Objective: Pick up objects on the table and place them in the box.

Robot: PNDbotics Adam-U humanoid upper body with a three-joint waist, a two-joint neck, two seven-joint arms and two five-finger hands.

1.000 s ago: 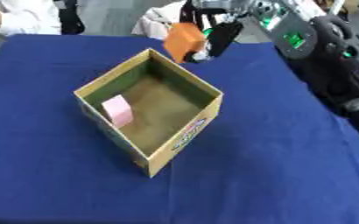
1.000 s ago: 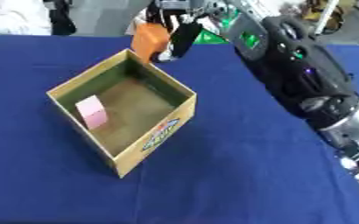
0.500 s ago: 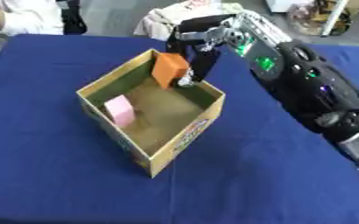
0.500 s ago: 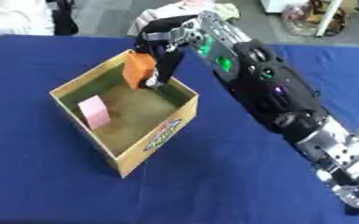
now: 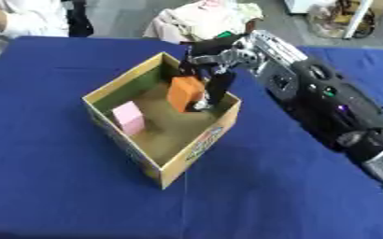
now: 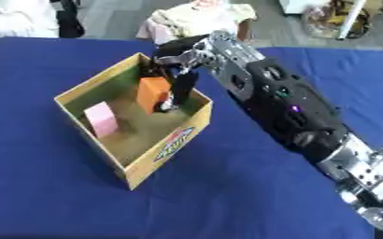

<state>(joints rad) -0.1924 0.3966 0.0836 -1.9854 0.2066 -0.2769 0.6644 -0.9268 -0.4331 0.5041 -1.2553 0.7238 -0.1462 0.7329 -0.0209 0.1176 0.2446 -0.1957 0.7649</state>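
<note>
Your right hand reaches into the open cardboard box, fingers curled around the orange block; a pink block stands inside, on the blue-clothed counter.

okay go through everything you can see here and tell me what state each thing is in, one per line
box: open at the top, standing upright on the table
orange block: held by the right hand, lowered inside the box near its far corner
pink block: loose inside the box, by its left wall
right hand: fingers curled round the orange block, reaching down into the box
left hand: not in view
table: covered in blue cloth
</note>
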